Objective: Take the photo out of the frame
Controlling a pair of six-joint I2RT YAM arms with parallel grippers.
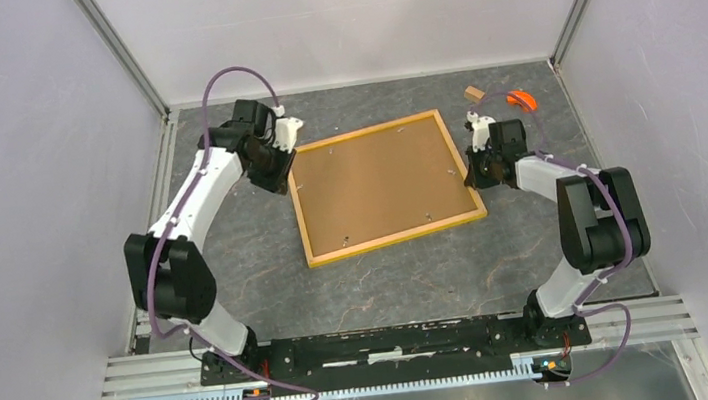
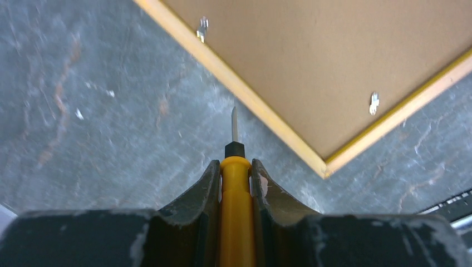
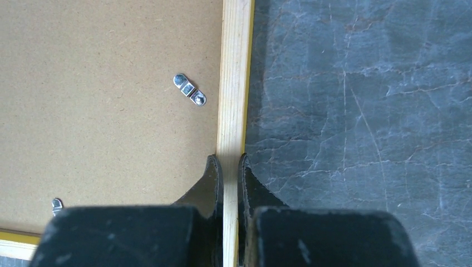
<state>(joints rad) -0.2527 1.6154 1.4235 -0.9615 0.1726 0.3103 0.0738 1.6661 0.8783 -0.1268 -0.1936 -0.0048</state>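
The frame (image 1: pixel 397 237) lies face down in the middle of the counter (image 1: pixel 269 280), turned a little askew. Its brown back board (image 1: pixel 378 177) faces up inside the light wood rail, with a thin yellow line showing along the outer edge. The photo is hidden under the board. Small metal clips (image 3: pixel 189 89) sit on the board close to the rail. The one seen from the right wrist lies slantwise, with its outer end just beside the rail.

The left tool (image 2: pixel 235 167) is at the frame's far left corner, its fingers closed on the yellow handle of a screwdriver (image 2: pixel 236 211). The blade points toward the frame's rail and ends just short of it, over bare counter. The tip does not touch the counter.

The right tool (image 3: pixel 229 161) is at the frame's right side, its fingers nearly together astride the wood rail, one on the board side and one on the outer side.

Beyond the frame's far right corner lie a small wooden block (image 1: pixel 474 93) and an orange object (image 1: pixel 520 99), both well apart from the frame.
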